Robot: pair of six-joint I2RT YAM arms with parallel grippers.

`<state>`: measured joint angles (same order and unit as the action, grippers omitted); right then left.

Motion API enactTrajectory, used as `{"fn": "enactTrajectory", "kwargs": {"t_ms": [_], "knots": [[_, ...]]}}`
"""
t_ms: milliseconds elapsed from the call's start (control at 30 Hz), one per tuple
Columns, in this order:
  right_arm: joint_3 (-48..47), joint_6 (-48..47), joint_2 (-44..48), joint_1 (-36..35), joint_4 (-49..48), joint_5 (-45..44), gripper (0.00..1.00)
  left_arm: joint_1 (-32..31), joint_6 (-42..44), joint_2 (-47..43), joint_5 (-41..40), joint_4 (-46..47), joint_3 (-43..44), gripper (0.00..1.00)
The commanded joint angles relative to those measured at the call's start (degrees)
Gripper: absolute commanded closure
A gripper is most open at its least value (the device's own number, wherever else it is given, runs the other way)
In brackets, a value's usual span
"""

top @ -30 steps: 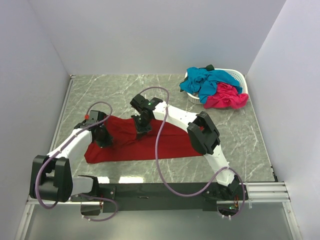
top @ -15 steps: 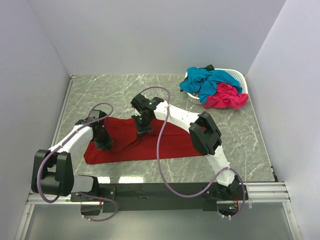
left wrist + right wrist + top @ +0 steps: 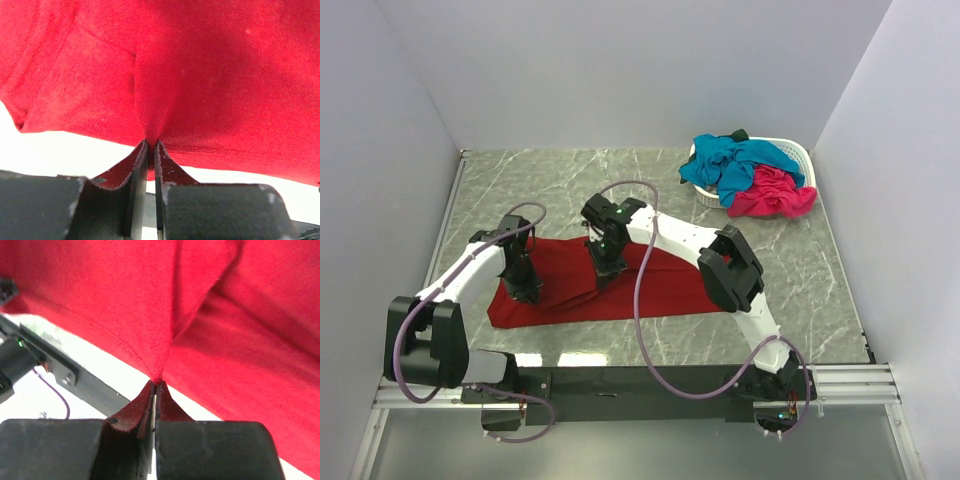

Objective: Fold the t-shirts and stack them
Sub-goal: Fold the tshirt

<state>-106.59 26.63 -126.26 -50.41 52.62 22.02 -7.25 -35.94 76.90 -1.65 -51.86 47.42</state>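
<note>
I'm looking into a lab test cell: plain white walls (image 3: 620, 70) box in a marble-patterned table (image 3: 550, 170), black mounting rail (image 3: 620, 381) up front.

dark red t-shirt (image 3: 670, 288): I see it spread wide on the table (image 3: 570, 180), near middle, cloth drawn into two raised peaks | teal-blue t-shirt (image 3: 720, 170): crumpled, draped over the basket (image 3: 798, 153) rim, far right | hot pink t-shirt (image 3: 775, 195): bunched against it, spilling tableward
</note>
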Motion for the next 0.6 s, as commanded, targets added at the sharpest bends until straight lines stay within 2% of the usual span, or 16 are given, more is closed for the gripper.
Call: {"fn": "enactTrajectory", "kwargs": {"t_ms": [0, 167, 233, 300, 333, 367, 433, 467, 567], "knots": [[-0.63, -3.16, 1.98, -1.0, 3.45, 3.37, 1.0, -0.23, 1.58, 0.79, -2.48, -3.25, 2.76, 0.84], [-0.99, -4.66, 0.4, -1.88, 4.86, 4.61, 0.99, -0.23, 1.4, 1.14, -5.2, -5.44, 4.87, 0.81], [-0.82, -4.66, 0.4, -1.97, 4.68, 4.52, 0.93, -0.23, 1.67, 1.49, -6.08, -6.76, 6.1, 0.79], [-1.08, -4.66, 0.22, -1.88, 4.86, 3.65, 0.85, -0.31, 1.84, 1.76, -6.44, -7.99, 7.42, 0.72], [-1.17, -4.66, 0.31, -1.88, 5.03, 3.3, 0.77, -0.23, 1.93, 1.76, -6.35, -8.35, 7.95, 0.69], [-1.17, -4.57, 0.74, -1.88, 5.04, 2.86, 0.73, -0.23, 1.93, 1.76, -6.09, -8.61, 8.56, 0.59], [-0.91, -4.31, 1.54, -1.62, 4.77, 1.46, 0.66, -0.31, 2.11, 1.85, -5.82, -9.84, 10.58, 0.51], [-0.9, -4.22, 2.58, -1.53, 4.77, 0.84, 0.65, -0.23, 2.19, 1.93, -5.65, -10.28, 11.46, 0.45], [-0.29, -3.96, 5.22, 0.31, 4.95, -1.28, 0.61, -0.23, 2.37, 2.55, -5.21, -11.42, 15.15, 0.37]]}}
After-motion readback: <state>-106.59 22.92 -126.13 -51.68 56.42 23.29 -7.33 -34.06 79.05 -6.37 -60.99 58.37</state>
